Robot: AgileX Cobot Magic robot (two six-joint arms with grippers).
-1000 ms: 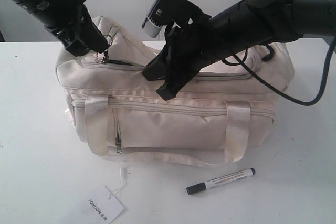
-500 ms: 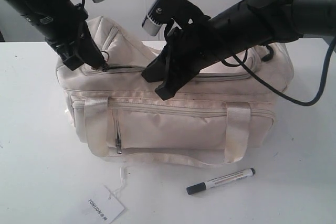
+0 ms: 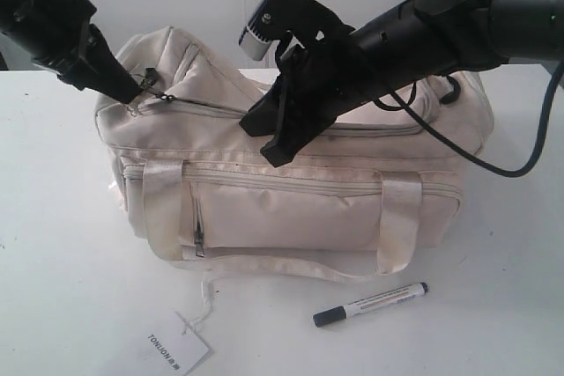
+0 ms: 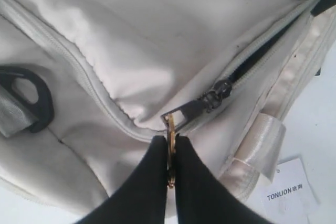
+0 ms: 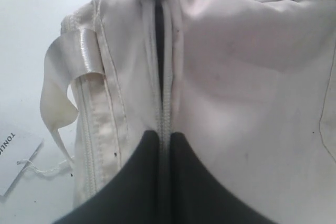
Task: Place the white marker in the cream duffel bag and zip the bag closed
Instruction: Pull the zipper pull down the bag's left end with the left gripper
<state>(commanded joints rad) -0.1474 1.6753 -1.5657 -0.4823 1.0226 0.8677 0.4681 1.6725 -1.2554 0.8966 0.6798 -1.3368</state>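
The cream duffel bag stands on the white table. My left gripper is at the bag's left top end, shut on the gold ring pull of the top zipper. In the left wrist view the gripper pinches that ring, and a dark gap shows in the zip behind the slider. My right gripper presses on the bag's top middle; its black fingers are shut on the zipper seam. The white marker lies on the table in front of the bag, apart from both grippers.
A white paper hang tag on a string lies on the table at the front left. Satin handles hang over the bag's front, one looping down to the table. The right arm's cable drapes over the bag's right end.
My left gripper has moved left and up with the ring pull, drawing the slider toward the bag's left end. The right arm and the marker have not moved.
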